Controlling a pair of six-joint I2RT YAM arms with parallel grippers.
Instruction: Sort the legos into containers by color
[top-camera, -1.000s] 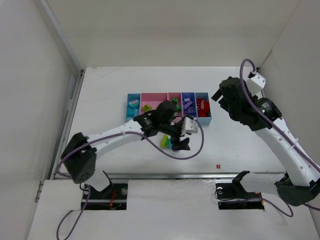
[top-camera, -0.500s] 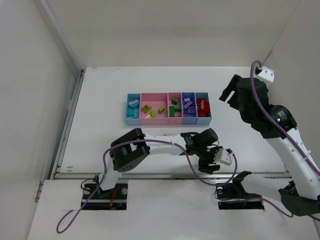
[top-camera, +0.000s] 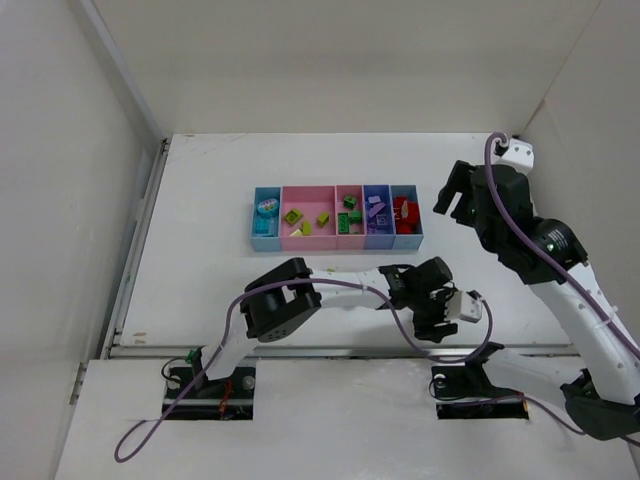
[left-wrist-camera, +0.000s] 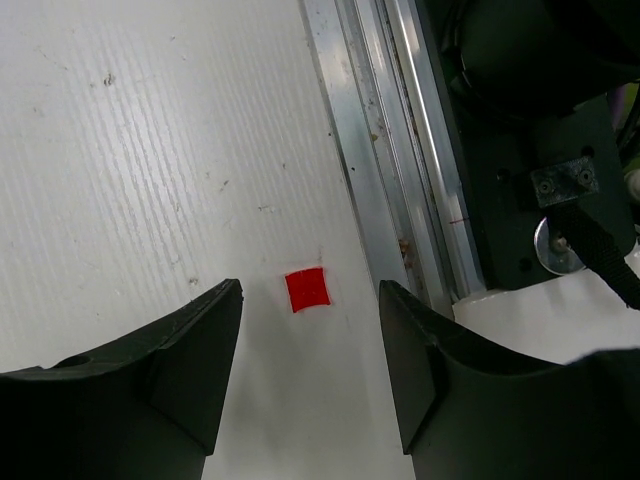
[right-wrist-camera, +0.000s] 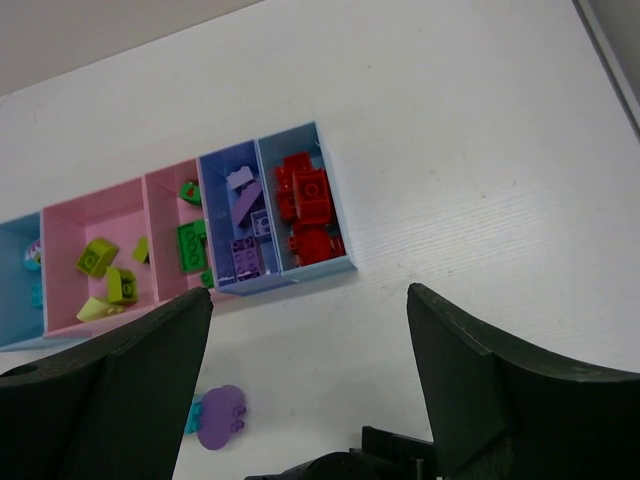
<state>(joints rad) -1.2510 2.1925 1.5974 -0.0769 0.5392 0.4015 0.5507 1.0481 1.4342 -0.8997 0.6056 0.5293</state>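
Most legos (right-wrist-camera: 305, 188) sat sorted in the containers (right-wrist-camera: 318, 268); a purple stray (right-wrist-camera: 221, 415) and a cyan stray (right-wrist-camera: 190, 419) lay near them, and a red piece (left-wrist-camera: 307, 289) farther off between my parted left fingers (left-wrist-camera: 190, 380); my right fingers (right-wrist-camera: 110, 390) gaped wide, empty.

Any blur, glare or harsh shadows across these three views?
Top external: even soft light, no glare, faint shadows; the bins are small but sharp. Left wrist: table grain and the small red piece are crisp, while the left pincer's fingers are dark, near-featureless shapes. Right wrist: bins and red bricks sharp, the right pincer's fingers equally dark.
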